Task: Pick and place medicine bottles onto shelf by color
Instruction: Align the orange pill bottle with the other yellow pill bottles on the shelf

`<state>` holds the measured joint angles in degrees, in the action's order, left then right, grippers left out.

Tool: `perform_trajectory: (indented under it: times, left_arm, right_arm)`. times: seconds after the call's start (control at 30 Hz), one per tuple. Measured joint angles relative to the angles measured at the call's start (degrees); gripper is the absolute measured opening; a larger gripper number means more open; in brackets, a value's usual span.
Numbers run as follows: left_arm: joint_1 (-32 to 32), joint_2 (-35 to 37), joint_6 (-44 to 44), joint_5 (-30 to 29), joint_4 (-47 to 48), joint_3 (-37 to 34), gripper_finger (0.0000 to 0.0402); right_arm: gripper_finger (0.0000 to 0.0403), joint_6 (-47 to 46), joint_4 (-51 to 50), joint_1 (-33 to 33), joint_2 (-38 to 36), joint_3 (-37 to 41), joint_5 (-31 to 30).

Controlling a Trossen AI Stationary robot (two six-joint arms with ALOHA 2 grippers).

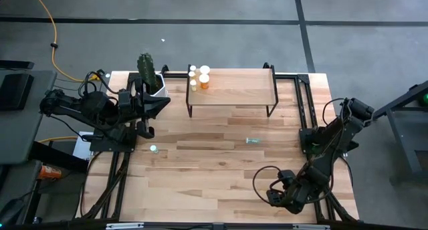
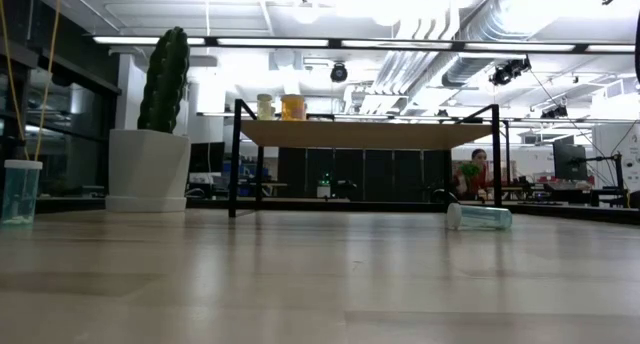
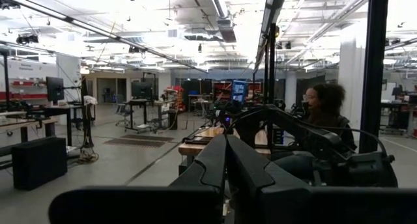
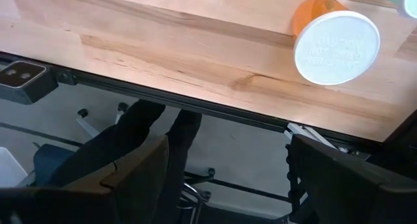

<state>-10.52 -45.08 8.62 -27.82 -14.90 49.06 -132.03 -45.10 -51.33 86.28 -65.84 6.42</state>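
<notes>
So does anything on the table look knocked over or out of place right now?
Yes. One pale green bottle lies on its side on the table in front of the shelf, while another green bottle stands upright nearer the left arm. Neither is on the shelf with the capped bottles.

table [image 1: 221, 170]: pale planked wood, smooth satin sheen | shelf [image 1: 234, 89]: light wood board, thin matt black metal legs | bottle lying mid-table [image 2: 479, 216]: clear greenish plastic, glossy | cactus pot [image 2: 148, 169]: matt white, smooth
</notes>
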Motion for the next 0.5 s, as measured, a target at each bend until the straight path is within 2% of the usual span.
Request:
perform_trajectory:
  times: [0.5]
  left_arm:
    - [0.0, 0.0, 0.0, 0.0, 0.0, 0.0, 0.0003]
  right_arm:
    - [0.0314, -0.2, 0.1, 0.4, 0.0, 0.0, 1.0]
